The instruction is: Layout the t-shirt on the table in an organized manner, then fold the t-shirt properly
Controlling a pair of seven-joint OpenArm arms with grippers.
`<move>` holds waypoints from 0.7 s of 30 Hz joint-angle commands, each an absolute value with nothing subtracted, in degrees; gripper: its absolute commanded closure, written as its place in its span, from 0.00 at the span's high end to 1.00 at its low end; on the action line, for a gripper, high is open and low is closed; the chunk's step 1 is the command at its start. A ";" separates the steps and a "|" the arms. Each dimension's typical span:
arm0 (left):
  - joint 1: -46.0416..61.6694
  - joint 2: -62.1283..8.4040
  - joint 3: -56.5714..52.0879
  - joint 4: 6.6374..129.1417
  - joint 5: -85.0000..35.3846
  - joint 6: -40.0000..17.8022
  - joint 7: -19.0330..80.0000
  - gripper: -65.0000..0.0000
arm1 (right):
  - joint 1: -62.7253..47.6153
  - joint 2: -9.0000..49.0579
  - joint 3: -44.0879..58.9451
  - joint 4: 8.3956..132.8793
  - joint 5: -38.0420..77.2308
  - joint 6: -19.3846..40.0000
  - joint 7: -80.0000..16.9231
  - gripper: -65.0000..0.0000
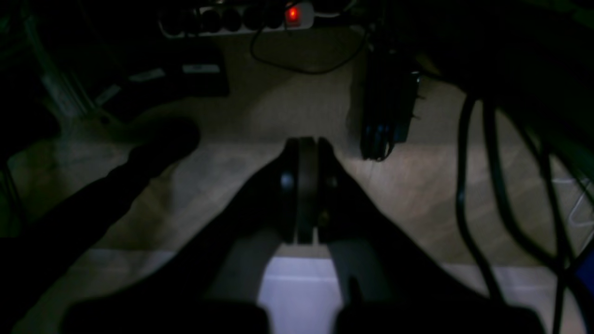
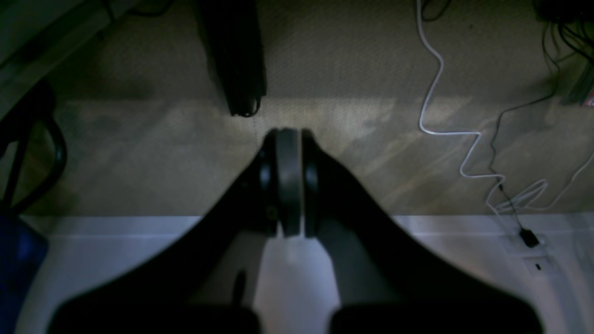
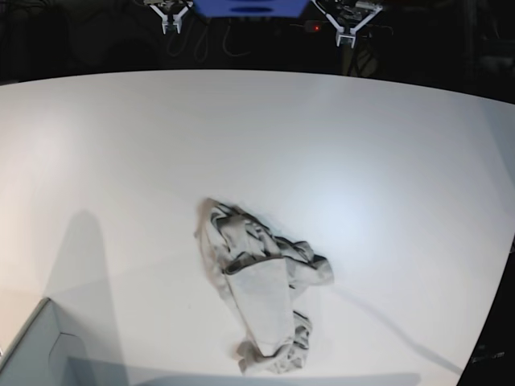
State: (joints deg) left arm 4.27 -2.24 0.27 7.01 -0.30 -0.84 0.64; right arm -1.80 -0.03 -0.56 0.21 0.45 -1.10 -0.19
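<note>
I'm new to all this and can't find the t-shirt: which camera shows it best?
The base view: the t-shirt lies crumpled on the white table, fully visible. Both wrist views show none of it, only shut jaws above floor and cables.

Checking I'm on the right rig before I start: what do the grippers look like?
Both alike: the left gripper and right gripper have black, wedge-shaped fingers with rounded tips faced by dark grey pads. In the base view each shows only as a small white bracket. No markings visible.

Left tool (image 1: 306, 185) jaws pressed together; right tool (image 2: 288, 178) likewise, empty
</note>
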 commanded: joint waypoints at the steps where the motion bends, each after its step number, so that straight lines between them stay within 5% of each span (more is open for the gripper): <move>1: 4.62 -2.42 0.40 7.08 -0.31 -0.84 0.48 0.00 | -2.15 -0.04 -0.66 0.13 0.31 0.31 -0.40 0.00; 21: 6.29 -2.51 0.13 7.16 -0.40 -0.92 0.48 0.00 | -12.70 -0.04 -0.66 13.76 0.31 0.31 -0.57 0.00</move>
